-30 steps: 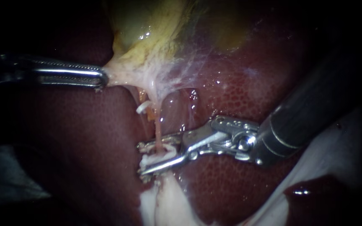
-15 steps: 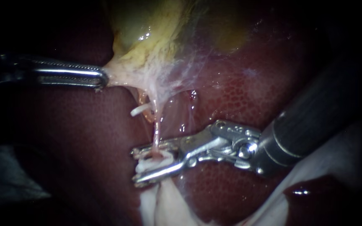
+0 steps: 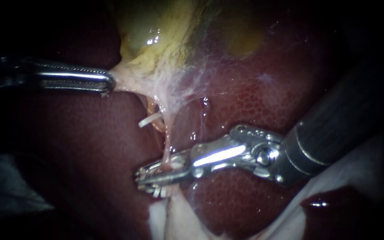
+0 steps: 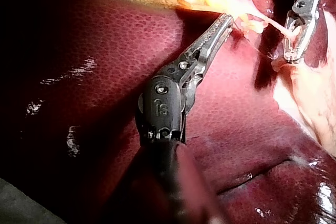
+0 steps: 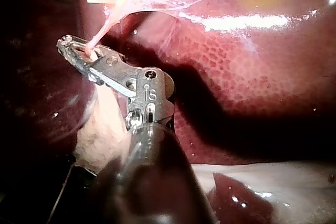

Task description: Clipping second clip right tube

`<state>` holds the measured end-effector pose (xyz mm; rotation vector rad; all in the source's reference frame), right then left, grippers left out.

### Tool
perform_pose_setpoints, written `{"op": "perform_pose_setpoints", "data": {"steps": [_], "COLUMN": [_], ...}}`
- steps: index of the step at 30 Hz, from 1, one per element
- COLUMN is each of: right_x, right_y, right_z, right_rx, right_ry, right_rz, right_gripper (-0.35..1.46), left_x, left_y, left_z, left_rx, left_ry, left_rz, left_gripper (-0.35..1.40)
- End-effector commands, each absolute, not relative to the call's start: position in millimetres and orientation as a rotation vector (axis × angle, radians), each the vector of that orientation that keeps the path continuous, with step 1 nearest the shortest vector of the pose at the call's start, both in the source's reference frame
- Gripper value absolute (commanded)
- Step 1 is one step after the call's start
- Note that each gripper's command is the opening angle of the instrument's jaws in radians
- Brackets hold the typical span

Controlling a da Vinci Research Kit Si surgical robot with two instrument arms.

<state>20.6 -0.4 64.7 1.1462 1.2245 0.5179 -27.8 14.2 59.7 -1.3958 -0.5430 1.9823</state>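
The right instrument (image 3: 156, 176) clenches its slim, shiny metal jaws across the thin pink tube (image 3: 168, 149), at the tube's near end where it meets pale, fibrous tissue. A small white clip (image 3: 147, 120) sits just left of the tube, farther toward the gallbladder (image 3: 156, 49). At left, the left instrument (image 3: 106, 83) grips the gallbladder's stringy, yellowish edge. Dark, speckled liver (image 3: 245, 102) lies underneath.

Bright polished metal jaws on right instrument (image 3: 152, 180) and left instrument (image 3: 107, 83); dark-red liver (image 3: 254, 106) wet, glossy, finely pebbled; thin pink tube (image 3: 168, 144) slick; yellow gallbladder (image 3: 156, 49) glistening.
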Motion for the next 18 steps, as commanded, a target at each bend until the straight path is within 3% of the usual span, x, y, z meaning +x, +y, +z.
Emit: {"op": "perform_pose_setpoints", "data": {"steps": [1, 6, 18], "right_x": [20.4, 20.1, 20.2], "right_y": [-0.5, -0.9, -0.8], "right_z": [64.7, 64.4, 64.6], "right_rx": [1.156, 1.156, 1.156], "right_ry": [1.221, 1.178, 1.178], "right_rz": [0.529, 0.538, 0.538], "right_gripper": [-0.35, -0.35, -0.35], "left_x": [-27.8, -27.8, -27.8], "left_y": [14.2, 14.2, 14.3], "left_z": [59.8, 59.8, 59.9], "left_rx": [-1.396, -1.396, -1.396], "left_ry": [-0.544, -0.544, -0.544], "left_rz": [1.982, 1.982, 1.982], "left_gripper": [-0.35, -0.35, -0.35]}}
